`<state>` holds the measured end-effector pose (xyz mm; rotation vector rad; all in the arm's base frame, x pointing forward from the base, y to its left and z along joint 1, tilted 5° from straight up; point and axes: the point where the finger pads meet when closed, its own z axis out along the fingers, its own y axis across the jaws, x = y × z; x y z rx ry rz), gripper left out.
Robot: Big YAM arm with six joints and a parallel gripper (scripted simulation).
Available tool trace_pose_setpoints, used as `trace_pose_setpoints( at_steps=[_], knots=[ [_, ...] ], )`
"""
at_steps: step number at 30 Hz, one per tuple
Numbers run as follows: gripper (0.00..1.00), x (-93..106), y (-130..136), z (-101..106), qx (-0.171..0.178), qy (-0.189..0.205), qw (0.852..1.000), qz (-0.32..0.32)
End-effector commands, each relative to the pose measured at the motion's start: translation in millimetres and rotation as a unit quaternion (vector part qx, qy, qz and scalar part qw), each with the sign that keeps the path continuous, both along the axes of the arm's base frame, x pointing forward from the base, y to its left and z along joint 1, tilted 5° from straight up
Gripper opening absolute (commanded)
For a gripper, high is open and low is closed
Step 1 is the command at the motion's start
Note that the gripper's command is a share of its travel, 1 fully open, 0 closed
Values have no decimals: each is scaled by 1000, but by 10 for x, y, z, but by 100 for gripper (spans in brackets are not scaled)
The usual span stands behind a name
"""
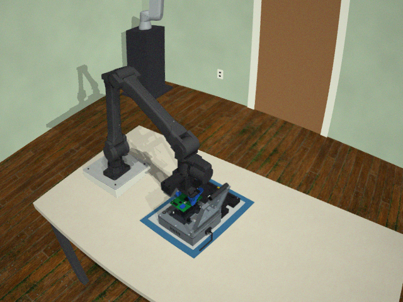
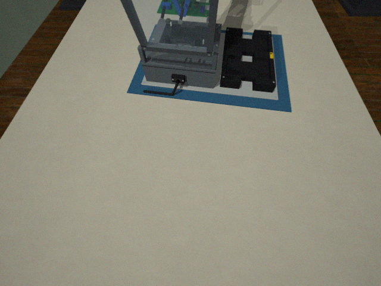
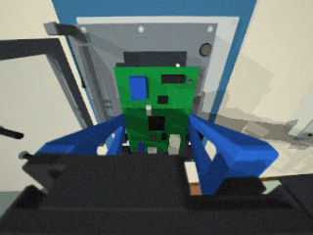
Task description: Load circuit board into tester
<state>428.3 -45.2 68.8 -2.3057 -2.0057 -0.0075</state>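
The gripper [image 1: 187,197] [image 3: 157,118] is shut on the green circuit board [image 1: 182,202] [image 2: 200,11] [image 3: 154,88], with blue fingers at its two long edges. The board is face up above the tester [image 1: 175,224] [image 2: 196,77] [image 3: 109,46], clear of its plate. The board's white connector [image 3: 174,144] is at the end nearer the gripper in the wrist view; a blue component is at the far end. The tester's lid [image 1: 208,211] [image 2: 135,27] [image 3: 68,73] stands open. The board hides most of the pin plate; I cannot make out the hook, or both pins.
The black tray [image 1: 232,199] [image 2: 264,83] stands beside the tester, with no board visible in it. Both stand on a blue-bordered mat [image 1: 150,221] [image 2: 284,92]. A black cable [image 1: 212,240] [image 2: 159,93] leaves the tester's hinge side. The raised lid stands close beside the gripper.
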Motion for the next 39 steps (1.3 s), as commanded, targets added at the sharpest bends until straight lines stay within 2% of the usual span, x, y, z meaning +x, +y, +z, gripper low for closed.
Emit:
trace_pose_setpoints(
  at_steps=[1, 10, 15, 25, 39],
  knots=[
    [72, 308, -35, 182, -7, -38, 999, 4],
    [72, 144, 4, -120, -4, -18, 1000, 4],
    [72, 127, 15, -146, -5, -21, 1000, 4],
    [72, 78, 33, -373, -3, -12, 1000, 3],
    [72, 204, 7, -226, -6, -37, 999, 0]
  ],
)
